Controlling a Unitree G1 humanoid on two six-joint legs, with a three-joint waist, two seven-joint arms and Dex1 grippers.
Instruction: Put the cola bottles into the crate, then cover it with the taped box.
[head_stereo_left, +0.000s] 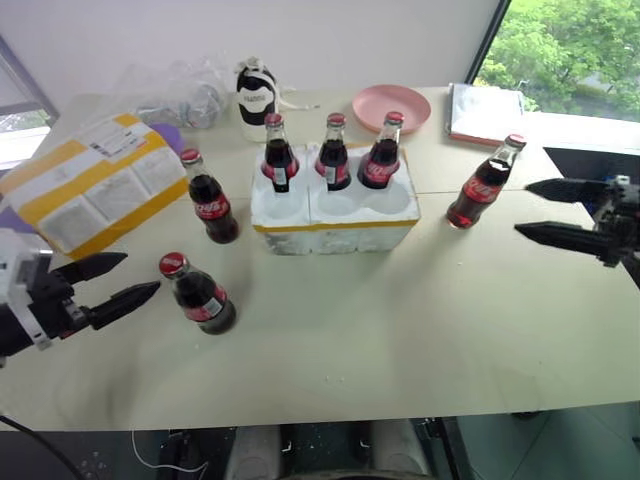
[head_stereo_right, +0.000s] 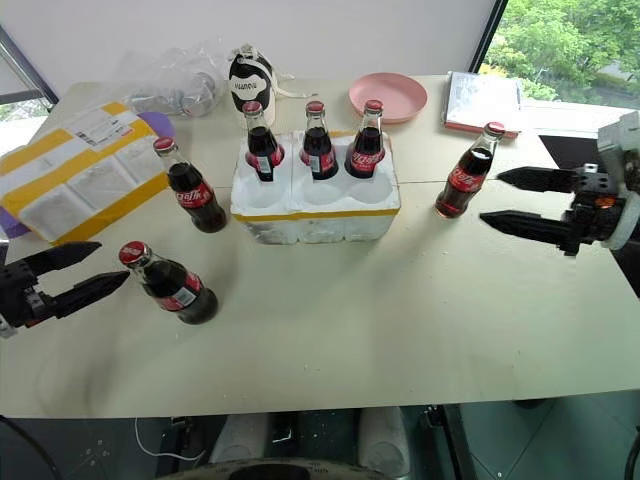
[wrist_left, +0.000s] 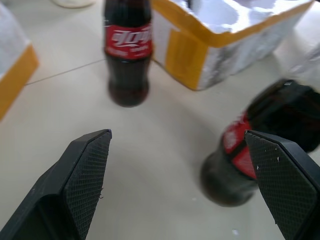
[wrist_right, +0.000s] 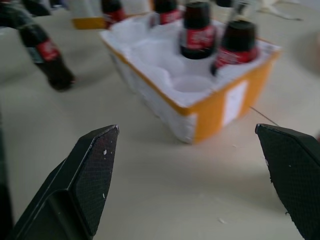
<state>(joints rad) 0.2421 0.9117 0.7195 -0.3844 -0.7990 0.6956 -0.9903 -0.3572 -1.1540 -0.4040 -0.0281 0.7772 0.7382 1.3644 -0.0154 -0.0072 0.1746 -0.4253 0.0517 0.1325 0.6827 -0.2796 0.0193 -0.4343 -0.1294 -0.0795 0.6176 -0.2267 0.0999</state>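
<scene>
You have three cola bottles (head_stereo_left: 333, 152) in the crate (head_stereo_left: 335, 215)'s back wells; taped box (head_stereo_left: 90, 185) left; three bottles outside on the table (head_stereo_left: 400, 320).

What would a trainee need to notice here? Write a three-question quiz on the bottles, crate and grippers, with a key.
1. How many cola bottles stand in the crate, and in which row?
2. True or false: the taped box already covers the crate.
3. Which gripper has a loose bottle closest to it on the crate's right side: left gripper or right gripper?

Key
1. Three, in the far row; the near wells are empty.
2. False; it lies on the table left of the crate.
3. Right gripper, open, near the bottle by the crate's right end.
</scene>
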